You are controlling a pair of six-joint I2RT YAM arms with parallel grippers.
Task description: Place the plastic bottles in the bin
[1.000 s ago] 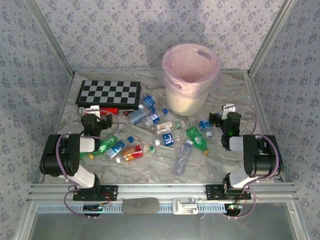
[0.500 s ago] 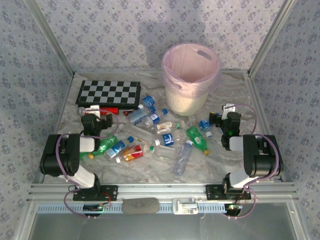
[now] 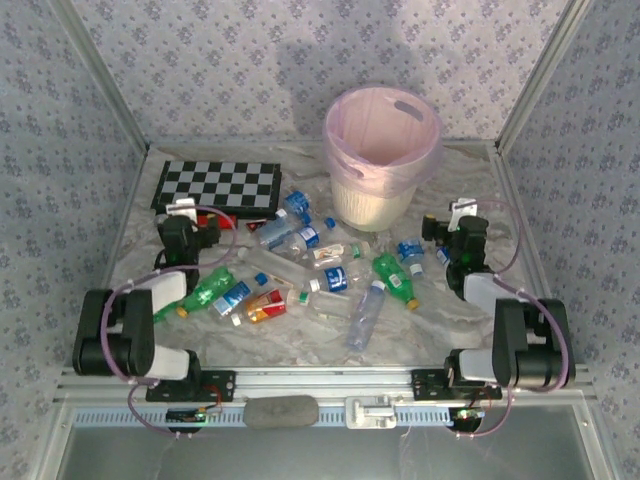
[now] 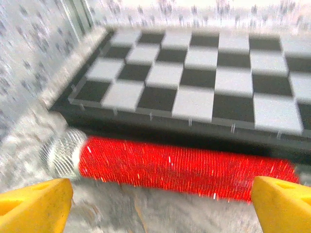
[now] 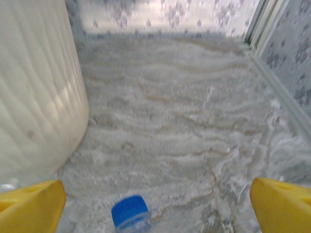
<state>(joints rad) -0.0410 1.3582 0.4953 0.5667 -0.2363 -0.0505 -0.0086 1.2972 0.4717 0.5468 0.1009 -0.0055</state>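
Several plastic bottles lie scattered mid-table: a green one [image 3: 397, 281], a clear one [image 3: 366, 313], an orange-red one [image 3: 265, 306] and another green one [image 3: 205, 291]. The cream bin [image 3: 382, 150] with its pink liner stands behind them. My left gripper [image 3: 185, 224] is open at the left end of the pile, its yellow fingertips [image 4: 34, 204] wide apart before a red-labelled bottle [image 4: 184, 167]. My right gripper [image 3: 453, 224] is open beside the bin wall [image 5: 34, 97]. A blue bottle cap [image 5: 129, 212] sits low between its fingertips [image 5: 282, 204].
A black-and-white chessboard [image 3: 218, 186] lies at the back left, right behind the red-labelled bottle; it also shows as the chessboard [image 4: 204, 77] in the left wrist view. Patterned walls and metal frame posts enclose the grey marbled cloth [image 5: 184, 116].
Both arms have lifted their grippers. Each gripper has moved a little higher, almost straight up. The bottles have not moved.
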